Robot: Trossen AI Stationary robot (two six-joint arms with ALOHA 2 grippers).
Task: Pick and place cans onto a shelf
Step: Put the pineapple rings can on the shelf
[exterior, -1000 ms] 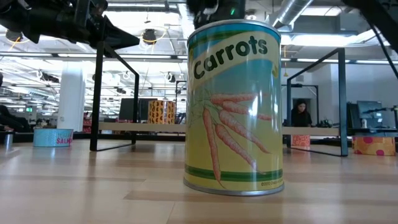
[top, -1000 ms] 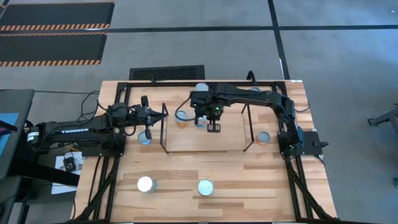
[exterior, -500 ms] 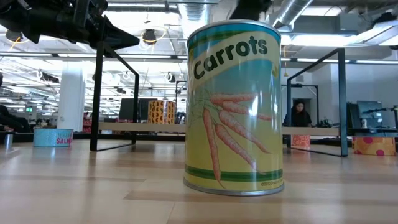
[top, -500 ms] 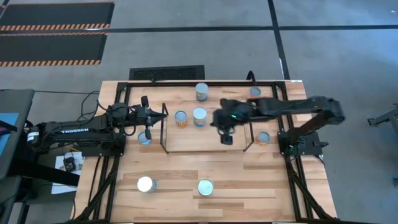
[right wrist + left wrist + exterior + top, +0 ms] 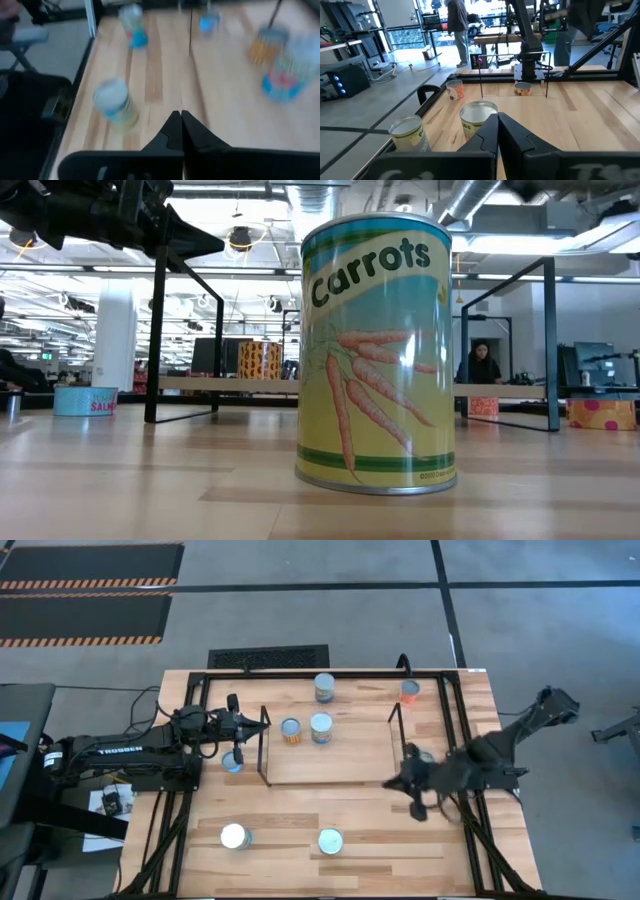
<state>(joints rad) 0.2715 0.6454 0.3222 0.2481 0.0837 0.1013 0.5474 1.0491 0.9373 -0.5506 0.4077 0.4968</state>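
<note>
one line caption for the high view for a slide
Two cans stand on the shelf; right pincer shut near its right end, left pincer shut at left.

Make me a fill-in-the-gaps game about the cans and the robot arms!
1. The number of cans standing on the shelf is ____.
2. The big can close to the low camera says ____ on its label.
3. The jaws of the left gripper are ____.
4. The right gripper hangs over the table holding ____.

Missing words: two; Carrots; shut; nothing
</note>
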